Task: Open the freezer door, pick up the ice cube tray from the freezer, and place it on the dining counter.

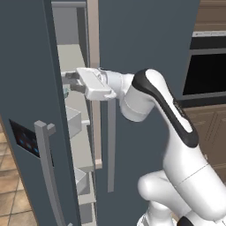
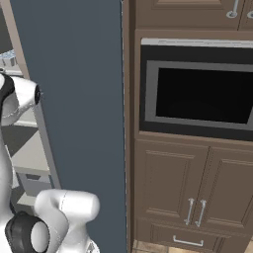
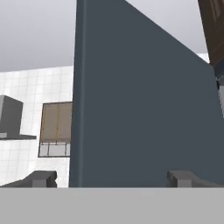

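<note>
The freezer door, slate-blue with a black display panel and a long grey bar handle, stands partly open at the left. Through the gap I see the freezer's light-grey interior and white door bins. My gripper reaches into that gap at upper-shelf height, open and holding nothing. In the hand view its fingertips stand wide apart with the door's slate-blue face straight ahead. A pale gridded edge, likely the ice cube tray, shows at the far left. The dining counter is out of view.
The wider slate-blue door stays shut right of the gap. Beyond it stand a built-in black oven and dark wood cabinets. A small teal object sits just below my fingers. A white tiled wall lies past the door.
</note>
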